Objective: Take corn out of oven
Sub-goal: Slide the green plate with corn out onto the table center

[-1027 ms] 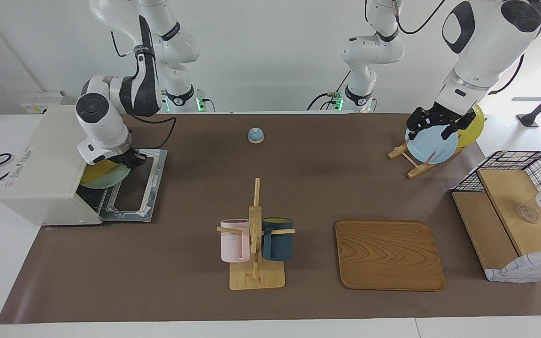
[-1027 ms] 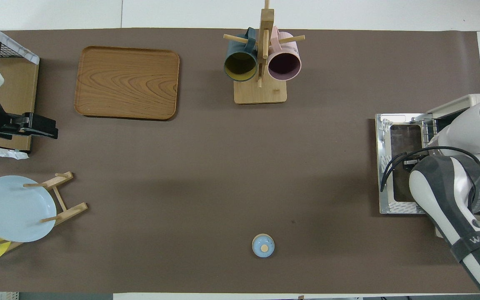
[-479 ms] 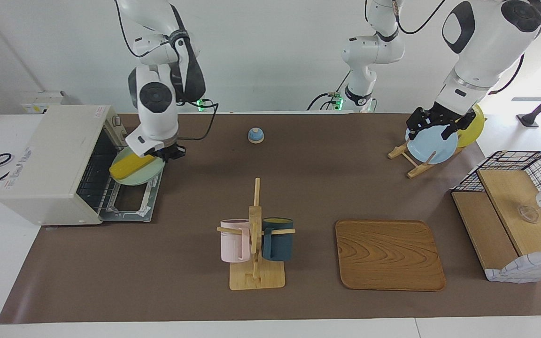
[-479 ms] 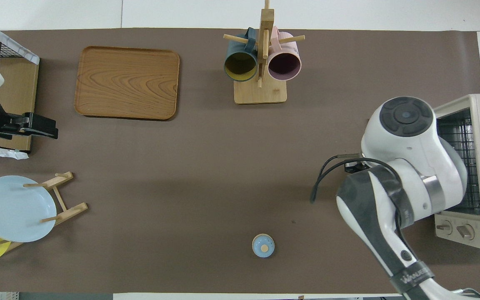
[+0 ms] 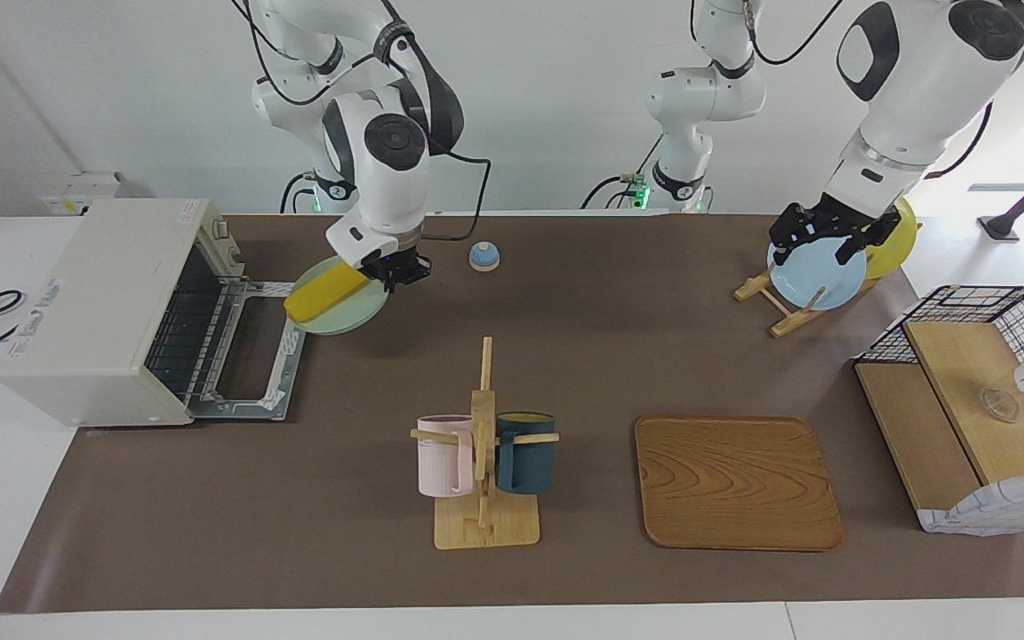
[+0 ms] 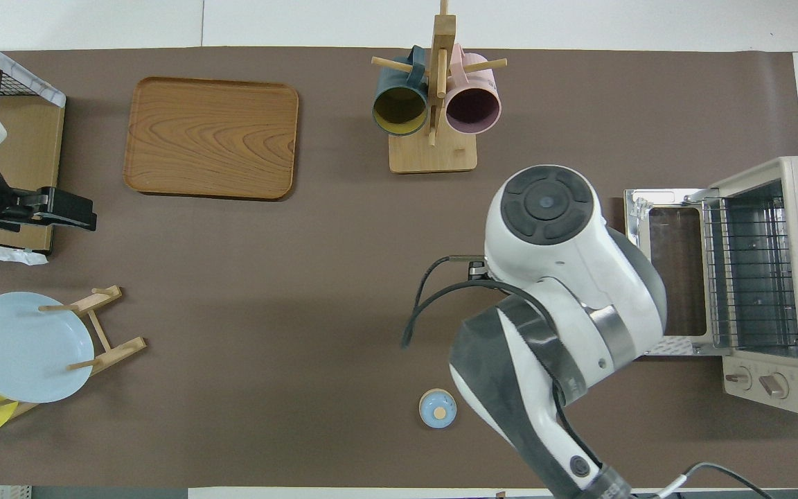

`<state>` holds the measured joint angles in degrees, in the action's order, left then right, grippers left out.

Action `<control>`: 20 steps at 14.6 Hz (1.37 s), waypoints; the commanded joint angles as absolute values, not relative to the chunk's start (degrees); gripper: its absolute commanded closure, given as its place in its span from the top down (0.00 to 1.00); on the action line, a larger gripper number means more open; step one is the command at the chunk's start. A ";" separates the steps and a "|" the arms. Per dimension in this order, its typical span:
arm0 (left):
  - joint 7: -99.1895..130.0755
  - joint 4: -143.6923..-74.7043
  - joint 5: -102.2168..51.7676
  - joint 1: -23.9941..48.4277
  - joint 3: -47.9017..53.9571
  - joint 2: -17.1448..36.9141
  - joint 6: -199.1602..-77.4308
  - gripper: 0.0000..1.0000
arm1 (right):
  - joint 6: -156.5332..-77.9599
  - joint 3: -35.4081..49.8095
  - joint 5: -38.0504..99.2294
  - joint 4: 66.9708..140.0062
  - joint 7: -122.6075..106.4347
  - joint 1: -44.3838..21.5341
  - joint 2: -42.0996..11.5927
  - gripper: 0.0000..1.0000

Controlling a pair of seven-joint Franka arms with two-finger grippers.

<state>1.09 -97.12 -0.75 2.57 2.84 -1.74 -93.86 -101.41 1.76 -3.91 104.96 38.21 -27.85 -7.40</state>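
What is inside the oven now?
Through the open door, the oven shows only its bare wire rack. The corn rides on a pale green plate gripped by the right gripper, outside.

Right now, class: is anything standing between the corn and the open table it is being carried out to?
Nothing visible does. The corn lies on a pale green plate gripped by the right hand, already clear of the oven and its open door.
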 commanded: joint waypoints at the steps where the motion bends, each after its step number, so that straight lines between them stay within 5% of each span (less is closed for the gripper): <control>1: 1.23 -97.21 0.44 2.46 2.90 -2.37 -93.96 1.00 | -96.34 1.67 -2.99 89.00 45.33 -32.33 -20.35 0.00; 6: 1.06 -97.21 0.35 2.37 2.90 -2.29 -94.39 1.00 | -98.94 1.93 -2.12 75.68 53.78 -37.09 -33.30 0.00; 16: 1.14 -97.38 0.26 1.93 2.90 -2.20 -97.20 1.00 | -118.36 2.37 4.19 87.70 55.99 -38.15 -32.61 0.00; 20: 0.97 -97.38 -0.09 1.85 2.90 -2.20 -97.73 1.00 | -121.28 2.29 6.77 88.33 54.76 -37.88 -32.61 0.36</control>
<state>1.09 -97.10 -0.75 2.27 2.65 -1.74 -96.73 -119.09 1.80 5.49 86.17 54.89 -38.41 -34.11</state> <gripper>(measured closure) 0.000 0.731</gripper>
